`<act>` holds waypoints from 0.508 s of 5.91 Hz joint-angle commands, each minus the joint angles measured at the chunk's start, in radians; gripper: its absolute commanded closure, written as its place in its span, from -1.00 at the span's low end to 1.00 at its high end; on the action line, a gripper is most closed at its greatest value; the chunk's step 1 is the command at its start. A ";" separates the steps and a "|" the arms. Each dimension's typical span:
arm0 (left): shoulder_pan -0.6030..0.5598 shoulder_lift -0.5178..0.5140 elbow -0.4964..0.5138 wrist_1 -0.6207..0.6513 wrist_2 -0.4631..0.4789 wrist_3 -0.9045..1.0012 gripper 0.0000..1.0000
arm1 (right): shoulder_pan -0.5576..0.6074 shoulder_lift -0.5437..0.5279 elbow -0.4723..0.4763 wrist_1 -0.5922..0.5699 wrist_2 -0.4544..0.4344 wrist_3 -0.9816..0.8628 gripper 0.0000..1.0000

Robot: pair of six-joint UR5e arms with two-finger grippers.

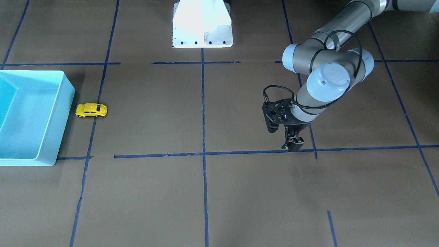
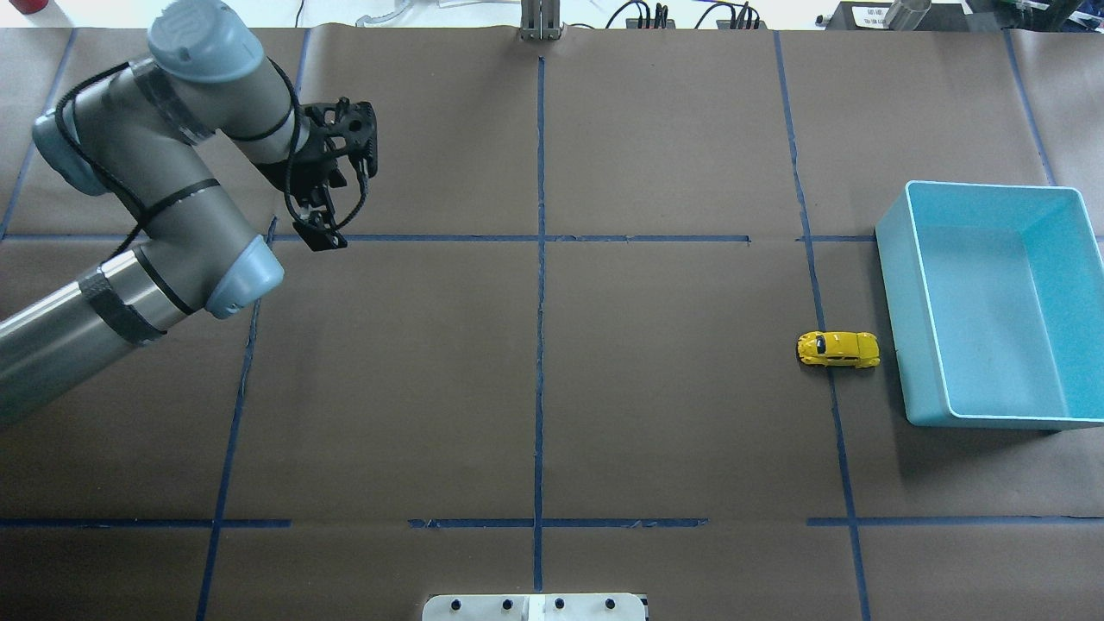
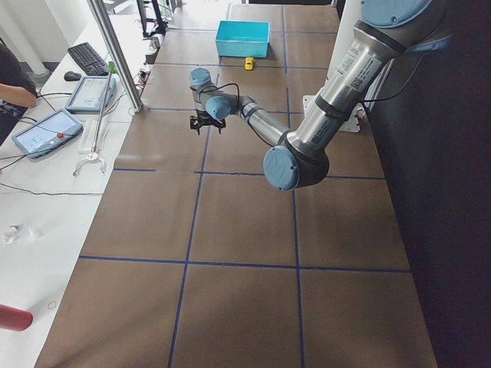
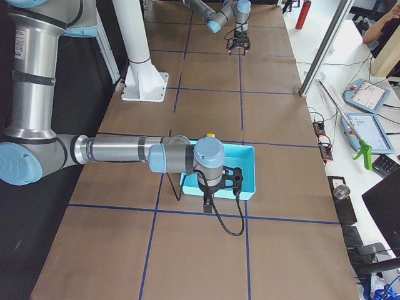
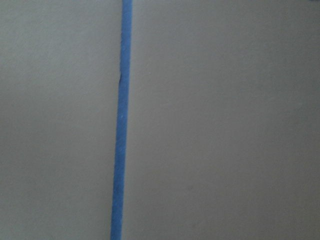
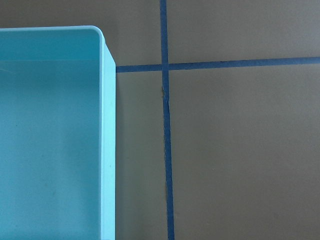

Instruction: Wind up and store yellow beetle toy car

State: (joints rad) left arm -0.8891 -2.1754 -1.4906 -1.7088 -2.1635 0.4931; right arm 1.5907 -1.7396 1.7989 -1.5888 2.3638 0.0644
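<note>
The yellow beetle toy car (image 2: 838, 349) stands on its wheels on the brown table, just beside the long wall of the light blue bin (image 2: 897, 302). It also shows in the front view (image 1: 91, 109) and, small, in the right side view (image 4: 211, 134). My left gripper (image 2: 319, 233) hangs empty over a blue tape line far from the car, its fingers apart (image 1: 293, 144). My right gripper (image 4: 208, 201) shows only in the right side view, above the bin's near corner; it is wide open.
The bin (image 1: 65, 113) is empty, and its corner fills the left of the right wrist view (image 6: 107, 150). The white robot base (image 1: 202, 24) stands at the table's edge. Blue tape lines (image 5: 120, 150) grid the table.
</note>
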 commanded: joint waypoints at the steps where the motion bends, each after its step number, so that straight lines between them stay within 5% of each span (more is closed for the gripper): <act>1: -0.156 0.063 -0.030 0.089 -0.053 -0.005 -1.00 | 0.000 0.000 -0.001 0.001 0.000 0.002 -1.00; 3: -0.351 0.150 -0.019 0.225 -0.157 0.002 -1.00 | -0.002 0.003 -0.004 0.000 -0.006 0.002 -1.00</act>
State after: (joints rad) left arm -1.1511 -2.0714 -1.5116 -1.5322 -2.2894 0.4931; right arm 1.5897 -1.7384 1.7966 -1.5882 2.3619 0.0652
